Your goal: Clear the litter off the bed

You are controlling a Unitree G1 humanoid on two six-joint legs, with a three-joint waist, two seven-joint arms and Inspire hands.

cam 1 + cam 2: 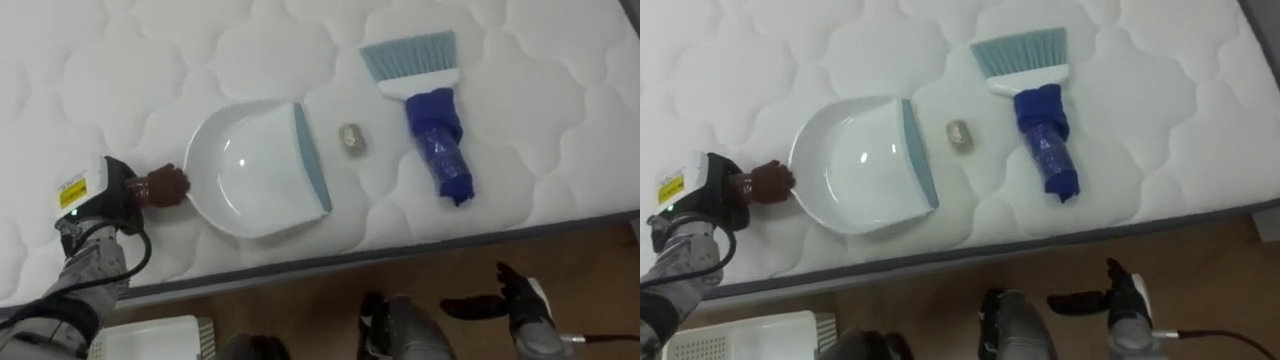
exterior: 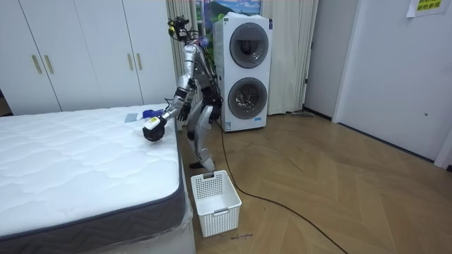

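The white dustpan (image 1: 250,165) lies at the centre of the frame on the quilted mattress (image 1: 100,60), its lip turned toward a small pale scrap (image 1: 351,139) just beside it. It is judged light and stiff, its smooth plastic likely to slide on the fabric. The brown handle at its left is the place to be gripped. That handle is clasped by the left hand (image 1: 118,195), fingers curled round it, at the left edge. The blue-handled, soft-bristled brush (image 1: 438,140) lies untouched at the upper right. The right hand (image 1: 520,298) is held low at the lower right, off the mattress, fingers stretched out and empty.
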